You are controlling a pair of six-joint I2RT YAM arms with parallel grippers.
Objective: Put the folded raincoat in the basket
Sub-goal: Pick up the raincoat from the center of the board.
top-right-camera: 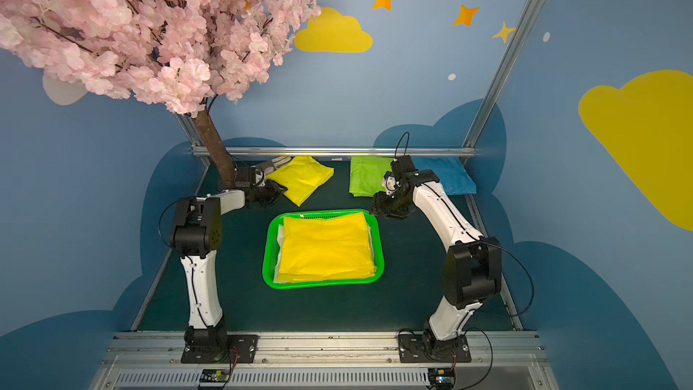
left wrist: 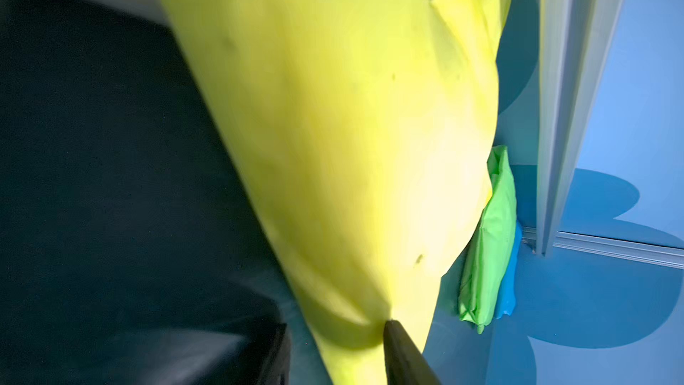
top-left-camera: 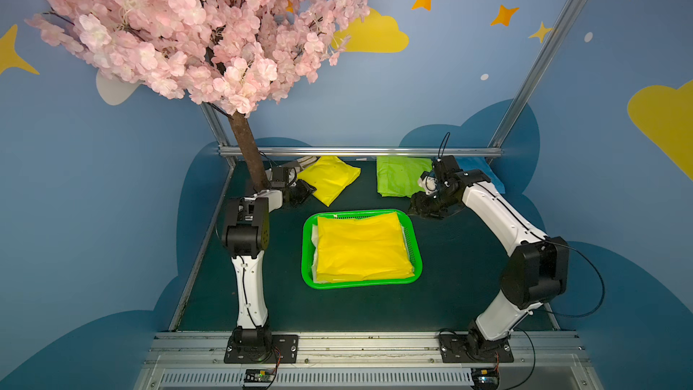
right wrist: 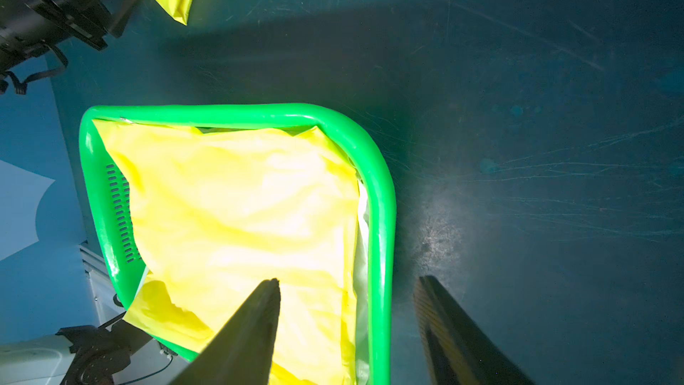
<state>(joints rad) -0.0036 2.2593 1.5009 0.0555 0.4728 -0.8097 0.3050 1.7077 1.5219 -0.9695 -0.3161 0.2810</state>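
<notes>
A bright green basket (top-left-camera: pixel 307 256) (top-right-camera: pixel 267 256) (right wrist: pixel 381 198) sits mid-table, holding a folded yellow raincoat (top-left-camera: pixel 362 247) (top-right-camera: pixel 326 245) (right wrist: pixel 240 209) on top of white layers. Another folded yellow raincoat (top-left-camera: pixel 330 178) (top-right-camera: pixel 302 178) (left wrist: pixel 351 124) lies at the back left. My left gripper (top-left-camera: pixel 303 191) (top-right-camera: pixel 275 193) (left wrist: pixel 337 325) is at its near-left corner, jaws open on either side of the fabric. One finger (left wrist: pixel 403 350) presses into it; a gap shows at the other. My right gripper (top-left-camera: pixel 422 210) (top-right-camera: pixel 382 208) (right wrist: pixel 348 280) hovers open and empty over the basket's far right corner.
A folded green raincoat (top-left-camera: pixel 397 180) (top-right-camera: pixel 365 178) (left wrist: pixel 488 246) and a blue one (top-left-camera: pixel 487 178) (top-right-camera: pixel 446 178) lie at the back right. The blossom tree's trunk (top-left-camera: pixel 247 151) stands at the back left corner, behind the left arm. A metal rail (top-left-camera: pixel 360 151) bounds the table's far edge.
</notes>
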